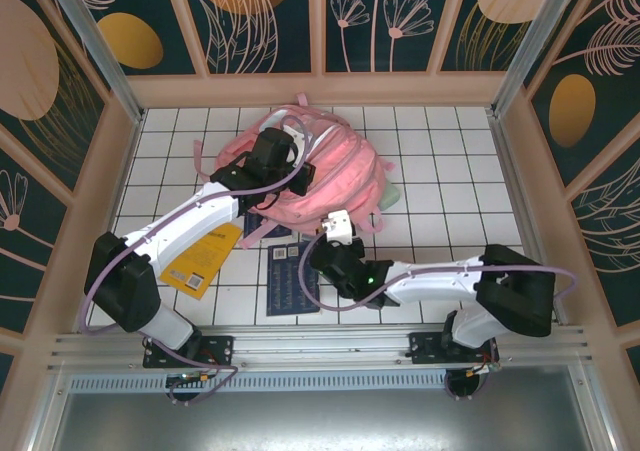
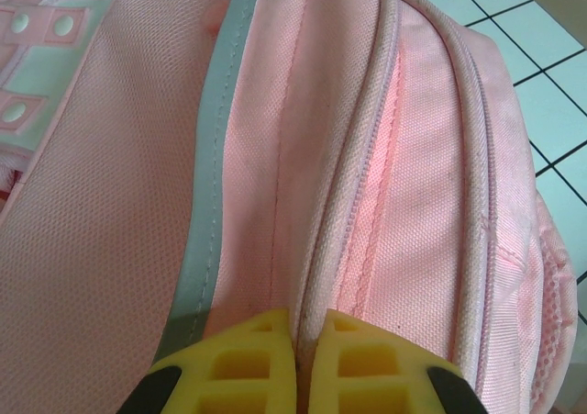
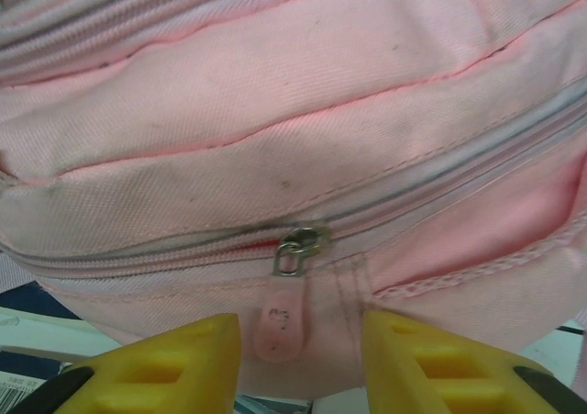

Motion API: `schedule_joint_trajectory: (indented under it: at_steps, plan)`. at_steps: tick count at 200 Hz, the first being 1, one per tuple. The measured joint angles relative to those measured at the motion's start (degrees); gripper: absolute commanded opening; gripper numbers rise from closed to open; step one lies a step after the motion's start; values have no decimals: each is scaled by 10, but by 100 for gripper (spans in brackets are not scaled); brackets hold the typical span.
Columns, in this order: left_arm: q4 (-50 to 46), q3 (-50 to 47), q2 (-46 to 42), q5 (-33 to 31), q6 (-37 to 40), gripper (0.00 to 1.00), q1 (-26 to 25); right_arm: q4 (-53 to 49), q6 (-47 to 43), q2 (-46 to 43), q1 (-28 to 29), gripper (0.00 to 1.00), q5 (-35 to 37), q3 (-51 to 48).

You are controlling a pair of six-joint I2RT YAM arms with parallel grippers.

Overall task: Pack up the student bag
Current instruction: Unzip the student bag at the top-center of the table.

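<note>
One student bag (image 1: 335, 171), pink, lying flat toward the back middle of the tiled table (image 1: 440, 171). Soft woven cloth that sags and folds, so it won't hold shape; looks bulky and mostly filled right now, my guess. Not fragile and not slippery, but it will likely slide or bunch when tugged.

Best holds: the piped seams, the straps, or the zipper tabs. Flat panels give nothing to pinch.

Left gripper (image 2: 303, 359) is pressed together on a piped ridge on top of the bag, pinching it, which should steady the bag for a zip pull. Right gripper (image 3: 303, 359) is spread, one finger either side of the pink zipper tab (image 3: 278, 327), not clamped on it. The metal slider (image 3: 298, 249) sits just above, and the zip looks shut to its left.

Count:
- One bag and two arms.
- One yellow book (image 1: 205, 261), under the left arm.
- One dark blue book (image 1: 290, 281), between the arms.
- Another dark item (image 1: 262, 229) at the bag's near edge, probably a second book; can't tell for sure.
</note>
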Motion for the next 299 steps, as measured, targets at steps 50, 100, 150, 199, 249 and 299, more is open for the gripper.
schedule_joint_trajectory:
  at_steps: [50,100,150,199,249,299]
  plan:
    - [1,0,0,0,0,0,0,-63,58,32,-32,19,-1,26]
    - [7,0,0,-5,-2,0,0,-61,35,19,-43,3,-23,25]
    - [22,-3,0,-17,3,0,1,-56,-16,-47,-78,0,-106,13]
    - [61,-26,-6,-31,28,0,1,-75,-50,-102,-150,0,-236,10]
    - [82,-46,-14,-40,54,0,1,-148,-112,-102,-223,1,-361,45]
    - [109,-75,-44,-59,89,0,1,-239,-198,-92,-255,0,-411,116]
